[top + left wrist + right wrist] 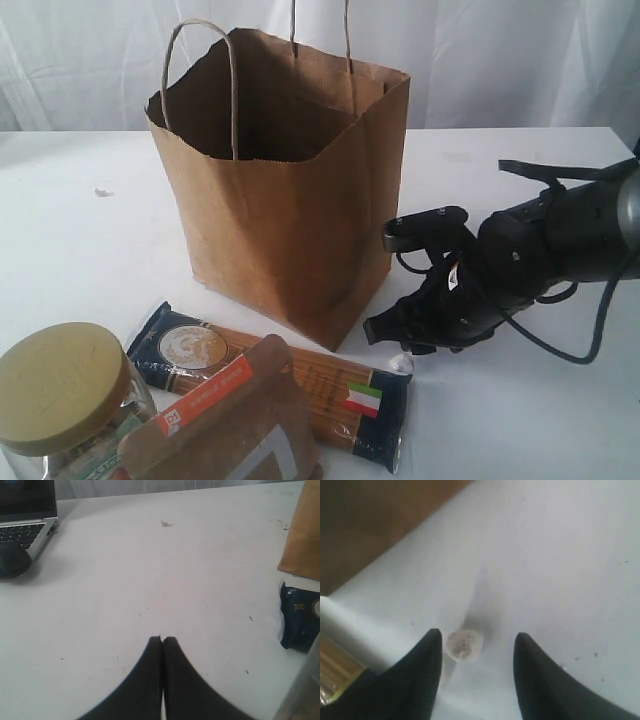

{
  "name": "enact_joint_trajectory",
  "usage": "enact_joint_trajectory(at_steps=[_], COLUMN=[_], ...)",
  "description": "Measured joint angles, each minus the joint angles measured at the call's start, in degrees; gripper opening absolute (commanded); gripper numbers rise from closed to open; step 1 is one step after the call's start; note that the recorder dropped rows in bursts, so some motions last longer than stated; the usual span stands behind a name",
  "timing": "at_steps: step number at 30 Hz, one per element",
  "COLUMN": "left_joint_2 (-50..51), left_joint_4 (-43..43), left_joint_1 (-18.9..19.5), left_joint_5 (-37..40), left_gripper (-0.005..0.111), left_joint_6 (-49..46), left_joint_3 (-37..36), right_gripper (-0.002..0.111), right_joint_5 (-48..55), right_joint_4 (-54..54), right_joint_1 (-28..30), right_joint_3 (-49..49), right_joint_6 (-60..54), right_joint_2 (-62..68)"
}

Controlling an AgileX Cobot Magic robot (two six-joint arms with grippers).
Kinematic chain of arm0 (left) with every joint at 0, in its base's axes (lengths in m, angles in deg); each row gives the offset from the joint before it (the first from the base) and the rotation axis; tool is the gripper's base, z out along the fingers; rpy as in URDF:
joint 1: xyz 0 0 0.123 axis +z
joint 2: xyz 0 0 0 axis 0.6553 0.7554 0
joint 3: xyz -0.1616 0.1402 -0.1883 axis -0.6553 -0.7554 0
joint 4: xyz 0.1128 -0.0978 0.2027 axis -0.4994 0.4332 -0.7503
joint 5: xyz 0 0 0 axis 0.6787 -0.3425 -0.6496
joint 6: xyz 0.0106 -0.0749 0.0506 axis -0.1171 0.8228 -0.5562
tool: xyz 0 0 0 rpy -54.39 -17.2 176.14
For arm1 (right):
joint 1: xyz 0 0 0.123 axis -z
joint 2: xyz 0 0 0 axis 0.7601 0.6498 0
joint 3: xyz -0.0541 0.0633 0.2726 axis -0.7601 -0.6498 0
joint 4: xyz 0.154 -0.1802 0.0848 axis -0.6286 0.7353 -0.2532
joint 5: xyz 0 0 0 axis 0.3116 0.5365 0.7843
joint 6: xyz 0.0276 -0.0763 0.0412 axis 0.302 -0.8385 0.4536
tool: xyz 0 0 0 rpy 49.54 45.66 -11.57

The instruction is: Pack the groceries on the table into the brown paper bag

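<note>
Saw brown paper bag [290,200] upright on matte white surface [80,240]: creased kraft, boxy, twisted loop handles, mouth open. Found flat glossy spaghetti pack [300,385] in front of bag, matte orange-labelled pouch [225,425] overlapping it, round gold-lidded glass jar [60,390] front-left of bag. Noted right jaws part-open, holding nothing, low by bag's front corner. Noted left jaws pressed together, empty, clear of bag.

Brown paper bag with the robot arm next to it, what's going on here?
The tall brown paper bag stands upright on the white table. In front of it sit a long blue-ended spaghetti pack, an orange-labelled brown pouch and a gold-lidded glass jar, none gripped. The right gripper hangs low beside the bag near the pack's end, open and empty. The left gripper is shut on nothing, over the table.
</note>
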Motion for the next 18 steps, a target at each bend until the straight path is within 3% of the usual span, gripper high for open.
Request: enact_joint_trajectory(at_steps=[8, 18], left_joint_2=[0.0, 0.0], left_joint_4=[0.0, 0.0], left_joint_1=[0.0, 0.0], left_joint_5=[0.0, 0.0], left_gripper=[0.000, 0.000], left_joint_6=[0.0, 0.0], left_joint_3=[0.0, 0.0], right_gripper=[0.000, 0.000], right_joint_5=[0.1, 5.2], right_joint_4=[-0.6, -0.7], right_joint_1=[0.0, 0.0], right_joint_3=[0.0, 1.8], right_joint_6=[-0.1, -2.5], right_joint_2=[1.3, -1.7])
